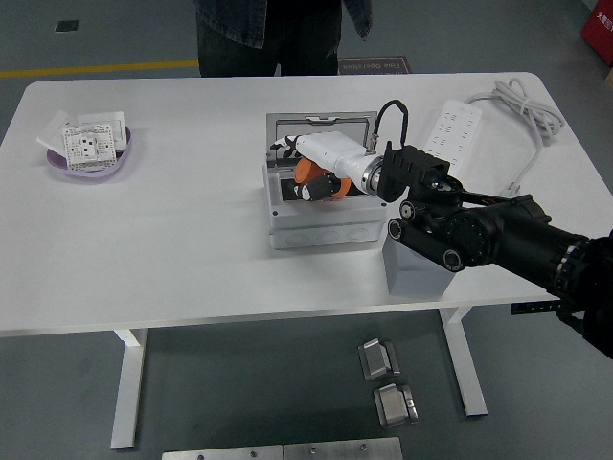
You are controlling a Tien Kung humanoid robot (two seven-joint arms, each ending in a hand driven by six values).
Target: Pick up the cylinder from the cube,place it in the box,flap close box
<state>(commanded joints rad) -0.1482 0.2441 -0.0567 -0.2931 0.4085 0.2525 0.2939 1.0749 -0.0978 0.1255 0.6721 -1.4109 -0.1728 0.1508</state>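
- We see the right hand, white-cased with dark fingers, reaching in over the open top of the box from the right, on the end of a black arm that enters from the picture's right edge.
- Its fingers are opened out above the orange cylinder, which sits loose beneath the palm just inside the box's opening, at the left half of the cavity.
- We cannot tell whether the cylinder already touches the box floor or rests slightly above it; the fingers hide its lower part.
- The box is a pale grey housing near the middle of the white table, and its lid stands upright along the far edge, hinged back and open.
- The grey cube stands just to the right of the box at the table's near edge, partly covered by the forearm; nothing shows on the part of its top that we can see.
- At the table's far left sits a purple dish with a white socket plate lying in it, well apart from the box.
- A white power strip lies at the far right, its cable looped toward the table's corner.
- A person in dark clothes stands at the far side, behind the box; we see no hands of theirs over the table.
- On the floor below the table lie two small metal blocks.
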